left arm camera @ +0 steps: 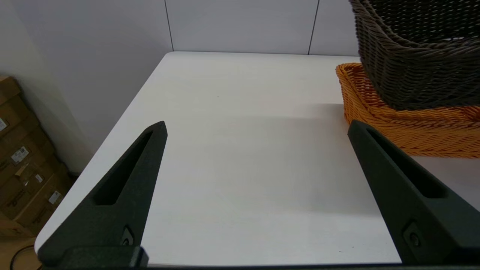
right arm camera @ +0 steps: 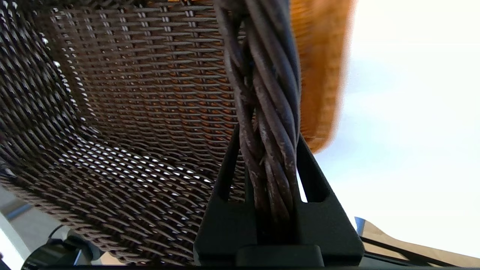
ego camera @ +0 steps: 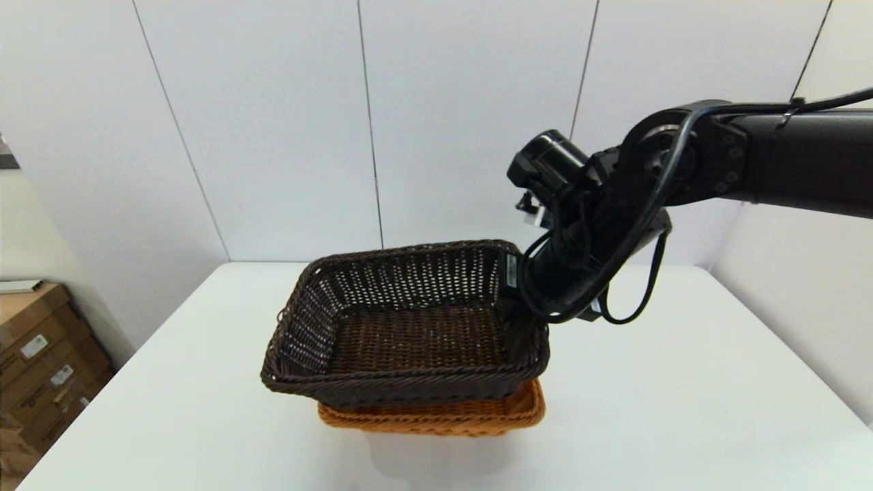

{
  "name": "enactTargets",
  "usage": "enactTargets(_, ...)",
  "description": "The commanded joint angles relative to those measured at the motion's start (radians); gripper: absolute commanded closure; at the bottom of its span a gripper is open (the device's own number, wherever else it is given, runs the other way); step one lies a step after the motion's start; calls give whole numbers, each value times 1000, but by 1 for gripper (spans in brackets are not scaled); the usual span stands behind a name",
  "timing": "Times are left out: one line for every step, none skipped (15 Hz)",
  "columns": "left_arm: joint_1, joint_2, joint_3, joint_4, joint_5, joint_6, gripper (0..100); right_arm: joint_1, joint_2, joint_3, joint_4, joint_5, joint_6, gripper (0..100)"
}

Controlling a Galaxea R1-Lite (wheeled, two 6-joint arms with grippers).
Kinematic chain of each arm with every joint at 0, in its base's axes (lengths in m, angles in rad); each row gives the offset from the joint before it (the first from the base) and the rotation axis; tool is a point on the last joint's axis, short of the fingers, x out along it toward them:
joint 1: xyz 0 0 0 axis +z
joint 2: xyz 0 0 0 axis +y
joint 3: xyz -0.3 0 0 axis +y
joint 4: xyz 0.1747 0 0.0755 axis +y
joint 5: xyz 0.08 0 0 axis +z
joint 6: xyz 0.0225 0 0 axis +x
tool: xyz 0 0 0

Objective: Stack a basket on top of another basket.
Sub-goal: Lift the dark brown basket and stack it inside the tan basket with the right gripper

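— Baskets first: where is the dark basket (ego camera: 409, 327) relative to the orange basket (ego camera: 436, 416)?

— Directly above it, tilted, its near end low over the orange basket's rim and its far end higher. From the left wrist view its bottom seems to dip inside the orange rim, though I cannot tell whether the two touch yet.

— What holds it?

— The right pincer (right arm camera: 270, 176), clamped on the braided rim at the dark basket's far right corner. The right wrist view shows both fingers pressed either side of that thick braid. Holding one corner probably explains the tilt: the weight hangs away from the grip.

— And the orange basket?

— Resting flat on the white surface (ego camera: 682, 382), mostly hidden beneath the dark one; only its near edge shows.

— The other arm?

— The left pincer (left arm camera: 255, 127) waits beside the orange basket, well above the surface, spread wide and holding nothing.

— How far along?

— Nearly done, I judge. The dark basket needs lowering and levelling so it nests squarely before release.
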Motion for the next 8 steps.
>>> enactTargets(0, 0, 0, 0, 0, -1, 0, 6, 53, -15, 4, 39, 18, 100)
enactTargets(0, 0, 0, 0, 0, -1, 0, 6, 55, -18, 1, 39, 18, 100)
enactTargets(0, 0, 0, 0, 0, -1, 0, 5, 58, -25, -11, 41, 18, 100)
enactTargets(0, 0, 0, 0, 0, -1, 0, 0, 64, -36, -13, 41, 18, 100)
enactTargets(0, 0, 0, 0, 0, -1, 0, -8, 66, -44, -13, 42, 17, 100)
enactTargets(0, 0, 0, 0, 0, -1, 0, -23, 67, -50, -14, 44, 14, 100)
enactTargets(0, 0, 0, 0, 0, -1, 0, -35, 72, -62, -13, 67, 10, 100)
enactTargets(0, 0, 0, 0, 0, -1, 0, -46, 73, -62, -11, 87, 9, 100)
